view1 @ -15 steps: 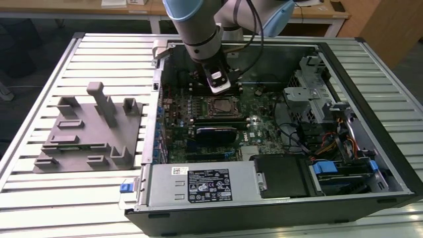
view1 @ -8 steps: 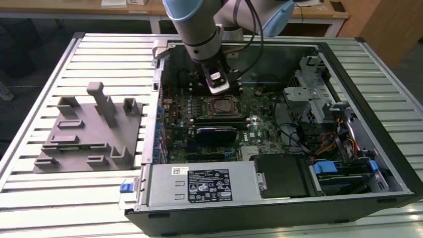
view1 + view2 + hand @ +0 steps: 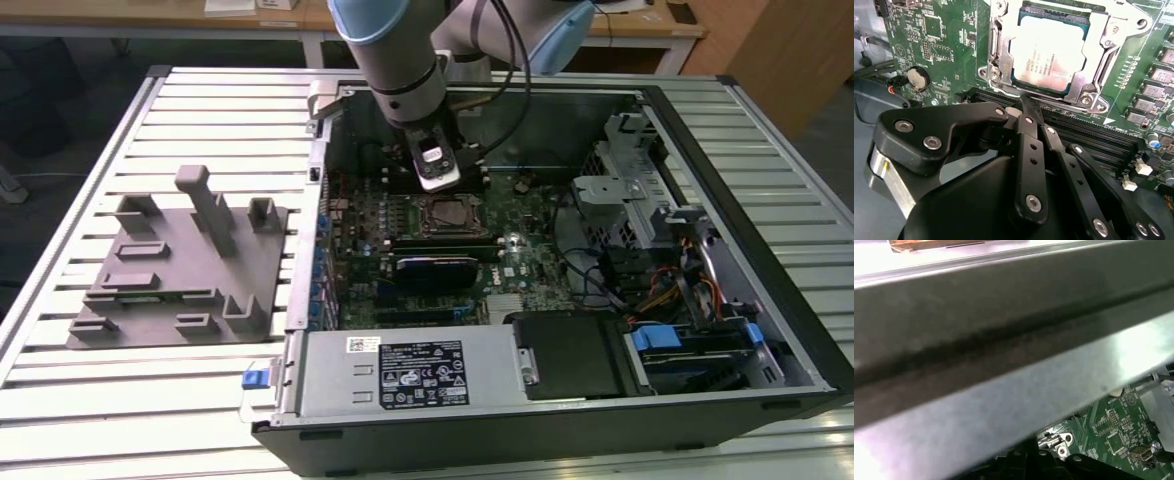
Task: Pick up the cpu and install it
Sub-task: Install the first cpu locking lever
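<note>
The cpu, a flat square chip with a silvery top, lies seated inside the metal socket frame on the green motherboard. The exterior view shows the cpu in the middle of the open computer case. My gripper hovers just off the socket's edge, its thin black fingers drawn together with nothing between them. In the exterior view the gripper hangs over the board just beyond the socket, on the side toward the arm's base.
The computer case lies open on a slatted metal table. A grey plastic fixture sits at the exterior view's left. Memory slots run beside the socket. A case wall passes close to the first wrist camera.
</note>
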You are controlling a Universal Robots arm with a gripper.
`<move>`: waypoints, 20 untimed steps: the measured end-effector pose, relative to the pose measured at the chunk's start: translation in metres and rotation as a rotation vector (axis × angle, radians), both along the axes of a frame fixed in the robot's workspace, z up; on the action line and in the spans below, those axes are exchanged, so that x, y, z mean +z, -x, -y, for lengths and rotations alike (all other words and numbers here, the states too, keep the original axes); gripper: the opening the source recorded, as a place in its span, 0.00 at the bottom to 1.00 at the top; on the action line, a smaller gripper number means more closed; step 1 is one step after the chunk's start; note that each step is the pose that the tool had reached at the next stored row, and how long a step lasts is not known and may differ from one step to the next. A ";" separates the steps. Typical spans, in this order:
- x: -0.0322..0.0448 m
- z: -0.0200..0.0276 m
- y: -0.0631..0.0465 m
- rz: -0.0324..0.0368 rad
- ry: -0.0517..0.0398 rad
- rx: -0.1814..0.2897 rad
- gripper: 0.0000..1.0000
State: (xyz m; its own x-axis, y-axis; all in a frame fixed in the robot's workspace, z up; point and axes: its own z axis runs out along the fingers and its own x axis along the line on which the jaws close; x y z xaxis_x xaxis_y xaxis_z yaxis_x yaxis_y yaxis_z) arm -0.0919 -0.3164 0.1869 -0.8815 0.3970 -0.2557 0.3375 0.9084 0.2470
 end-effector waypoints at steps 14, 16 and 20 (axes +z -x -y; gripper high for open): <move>-0.0010 -0.0001 -0.007 0.0001 0.0001 -0.012 0.11; -0.0009 -0.0001 -0.009 0.0001 0.0001 -0.014 0.11; -0.0010 -0.0001 -0.011 0.0001 0.0001 -0.017 0.11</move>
